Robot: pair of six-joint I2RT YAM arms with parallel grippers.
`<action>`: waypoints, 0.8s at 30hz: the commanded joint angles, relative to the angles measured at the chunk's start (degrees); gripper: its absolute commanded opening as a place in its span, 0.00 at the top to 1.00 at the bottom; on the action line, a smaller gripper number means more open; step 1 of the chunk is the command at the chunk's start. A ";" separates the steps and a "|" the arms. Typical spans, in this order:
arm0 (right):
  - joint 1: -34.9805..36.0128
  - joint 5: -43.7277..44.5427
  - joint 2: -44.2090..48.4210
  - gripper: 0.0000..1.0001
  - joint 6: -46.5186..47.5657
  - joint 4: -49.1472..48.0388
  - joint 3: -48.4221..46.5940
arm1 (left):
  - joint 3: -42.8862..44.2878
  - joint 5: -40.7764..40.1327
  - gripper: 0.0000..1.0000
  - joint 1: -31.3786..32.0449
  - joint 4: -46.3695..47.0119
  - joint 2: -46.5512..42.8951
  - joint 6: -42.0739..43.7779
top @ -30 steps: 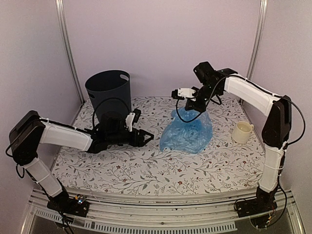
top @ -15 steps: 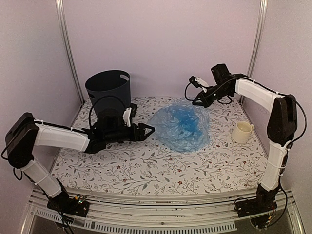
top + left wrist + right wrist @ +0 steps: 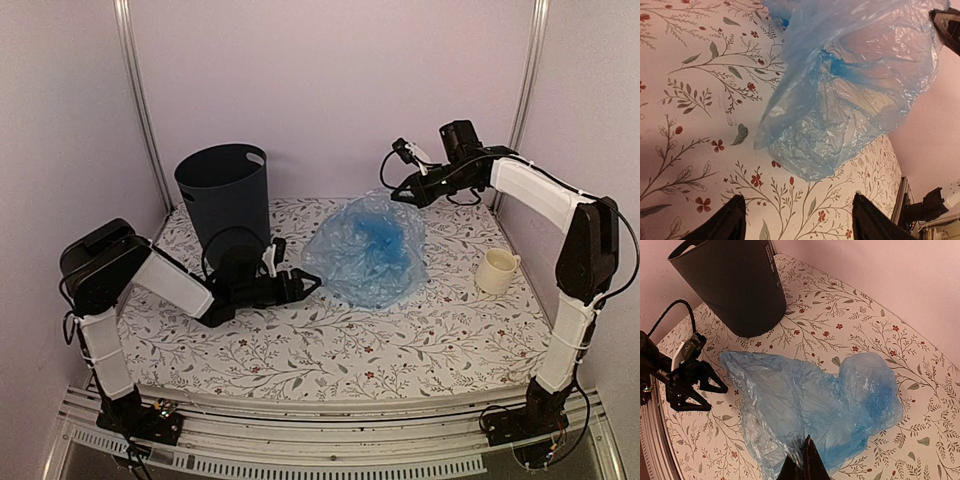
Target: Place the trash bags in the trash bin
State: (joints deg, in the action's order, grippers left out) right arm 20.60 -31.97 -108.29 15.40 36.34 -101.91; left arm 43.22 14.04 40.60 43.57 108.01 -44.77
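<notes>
The light-blue trash bag (image 3: 368,250) hangs spread out over the middle of the table, its lower part resting on the flowered cloth. My right gripper (image 3: 402,194) is shut on the bag's upper edge and holds it up; in the right wrist view the shut fingers (image 3: 807,462) pinch the plastic of the bag (image 3: 840,400). The dark trash bin (image 3: 223,190) stands upright at the back left and also shows in the right wrist view (image 3: 732,285). My left gripper (image 3: 308,284) is open and empty, low over the table at the bag's left edge, with the bag (image 3: 840,100) just ahead of its fingertips (image 3: 727,222).
A cream mug (image 3: 495,270) stands at the right side of the table. Metal frame posts (image 3: 140,110) and pink walls close in the back and sides. My left gripper (image 3: 692,385) shows in the right wrist view below the bin and left of the bag.
My right gripper has risen a little with the bag, which has spread wider. My left arm has folded in and its gripper has dropped lower, still at the bag's left edge.
</notes>
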 commanded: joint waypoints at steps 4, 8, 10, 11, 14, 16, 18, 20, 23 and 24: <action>-1.44 -1.93 1.24 0.98 -1.86 -1.75 0.97 | 4.71 1.13 0.29 -0.43 12.75 11.33 -6.60; -1.52 -2.26 1.32 0.98 -1.86 -1.71 0.99 | 7.59 0.31 0.32 -0.36 18.03 16.91 -9.34; -1.53 -2.24 1.28 0.98 -1.86 -1.72 1.00 | 9.07 0.28 0.34 -0.35 20.33 19.59 -10.29; -1.53 -2.18 1.38 0.98 -1.86 -1.72 1.01 | 9.93 0.43 0.35 -0.35 21.02 20.26 -10.55; -1.53 -2.01 1.40 0.98 -1.86 -1.75 1.18 | 12.13 1.10 0.40 -0.19 22.64 22.64 -10.76; -1.53 -2.02 1.48 0.98 -1.86 -1.71 1.23 | 13.68 1.52 0.45 -0.08 22.46 23.74 -10.94; -1.60 -1.94 1.49 0.98 -1.86 -1.75 1.27 | 14.75 1.91 0.52 0.00 22.44 24.53 -11.08; -1.61 -1.67 1.50 0.98 -1.86 -1.82 1.27 | 15.08 2.40 0.57 0.01 22.72 24.51 -11.18; -1.84 -1.53 1.58 0.98 -1.86 -1.87 1.51 | 14.20 2.50 0.61 0.09 23.03 23.53 -11.10; -1.98 -1.60 1.58 0.98 -1.91 -1.89 1.61 | 13.71 2.44 0.63 0.15 23.05 23.03 -10.86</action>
State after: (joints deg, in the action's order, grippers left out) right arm 19.25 -33.19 -108.29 14.09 35.48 -101.23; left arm 57.30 15.62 40.49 64.25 131.87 -55.94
